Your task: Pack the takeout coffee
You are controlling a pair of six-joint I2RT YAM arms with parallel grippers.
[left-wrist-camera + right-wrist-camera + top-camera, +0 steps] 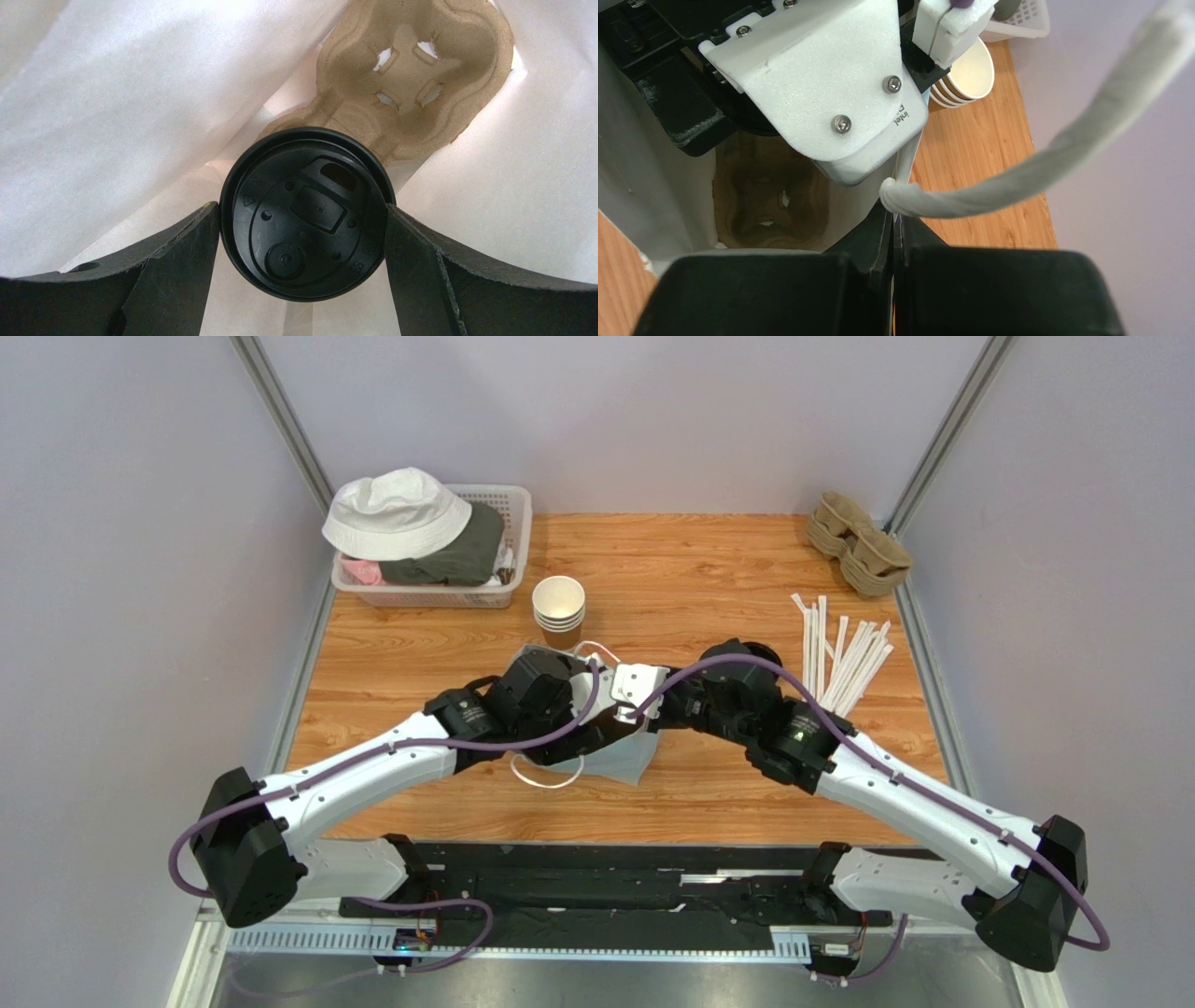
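Grip on the takeout coffee at the lid rim, left gripper clamped, one black finger pressed to each side. Wrist angled down into the white paper bag, cup inside it with lid facing up at the camera, over the near pocket of a brown pulp carrier lying on the bag floor. Seated in that pocket or hanging clear of it: impossible to tell, cup body hidden under the lid.

Over on the other side, right gripper pinched fully closed on the bag's thin top edge, right at the root of the twisted paper handle.

From above: left arm and right arm both stretched forward and angled inward, wrists meeting almost nose to nose over the bag at the middle of the table. Beyond them, stack of lidless paper cups, standing apart; white straws fanned out off to the right.
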